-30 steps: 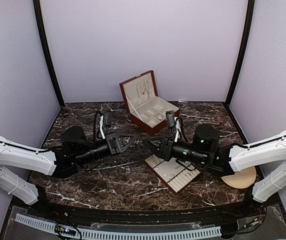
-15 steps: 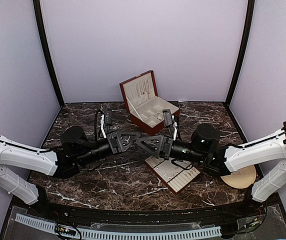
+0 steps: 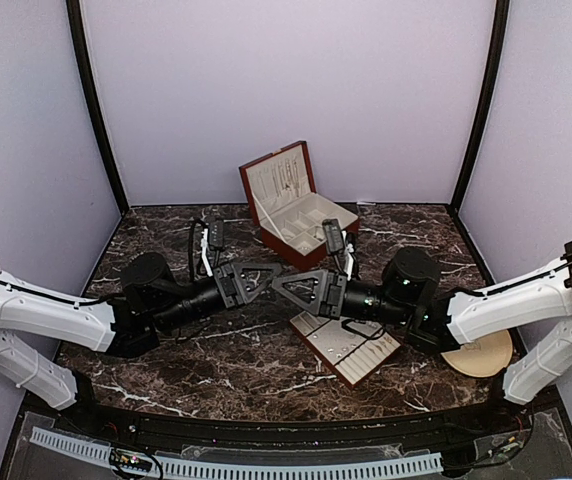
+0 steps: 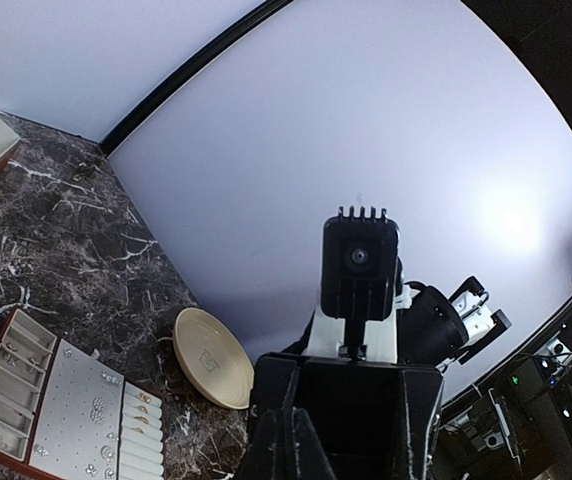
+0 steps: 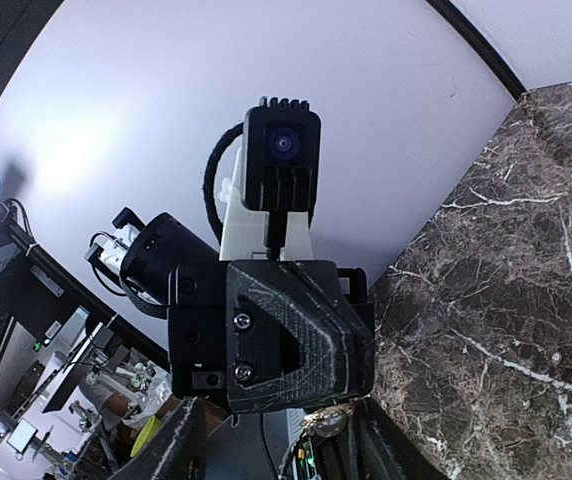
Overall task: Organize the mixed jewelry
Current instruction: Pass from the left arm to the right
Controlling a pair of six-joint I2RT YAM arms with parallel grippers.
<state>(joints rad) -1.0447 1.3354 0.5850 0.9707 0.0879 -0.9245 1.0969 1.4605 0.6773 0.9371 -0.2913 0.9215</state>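
Note:
My two grippers meet tip to tip above the middle of the table. The left gripper (image 3: 272, 272) is shut, and a tiny silvery jewelry piece (image 5: 323, 424) shows at its tip. Its closed fingers (image 4: 288, 440) sit at the bottom of the left wrist view. The right gripper (image 3: 280, 283) is open, its fingers (image 5: 184, 445) standing either side of the left gripper's tip (image 5: 334, 405). More mixed jewelry (image 4: 96, 408) lies on a cream tray (image 3: 346, 345). Fine chains (image 3: 288, 178) hang in the lid of the red-brown box (image 3: 296, 215).
The round beige plate (image 3: 481, 358) lies at the right, partly under the right arm; it also shows in the left wrist view (image 4: 211, 358). The tray (image 4: 26, 395) sits just below the right gripper. Purple walls close in the table on three sides.
The right gripper has moved left and the left gripper slightly right, so their tips now meet. The right jaws have opened wider around the left gripper's tip.

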